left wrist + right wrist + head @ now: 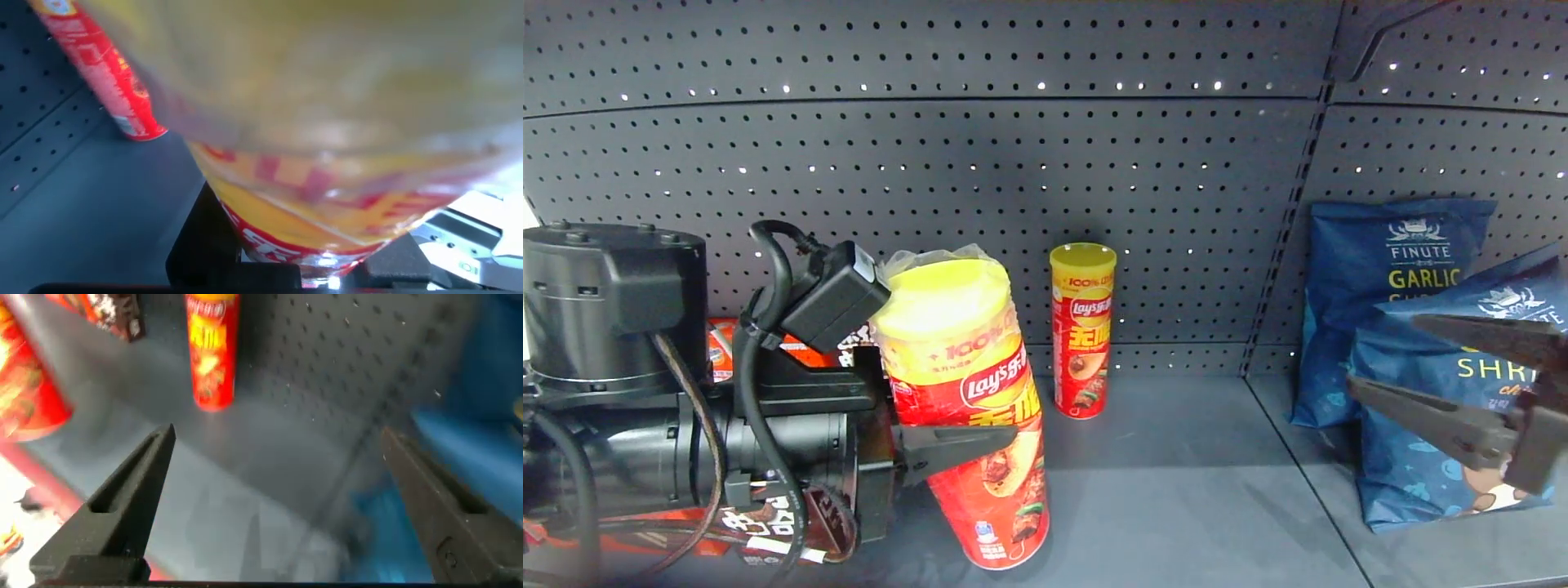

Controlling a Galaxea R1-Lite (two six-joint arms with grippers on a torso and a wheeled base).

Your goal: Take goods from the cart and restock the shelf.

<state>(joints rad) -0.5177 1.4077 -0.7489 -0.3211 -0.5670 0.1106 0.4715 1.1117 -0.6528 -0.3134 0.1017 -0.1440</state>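
Note:
My left gripper is shut on a tall red chips can with a yellow lid. The can is tilted, its base low over the front of the grey shelf floor. One black finger crosses the front of the can. Up close in the left wrist view, the held can spans the picture. A second, matching can stands upright at the back of the shelf. My right gripper hangs open and empty at the right, in front of the blue bags.
Two blue snack bags lean at the right of the shelf, past a divider seam. Red and orange packs lie at the left behind my left arm. A perforated grey back panel closes the shelf. Bare floor lies between the cans and the bags.

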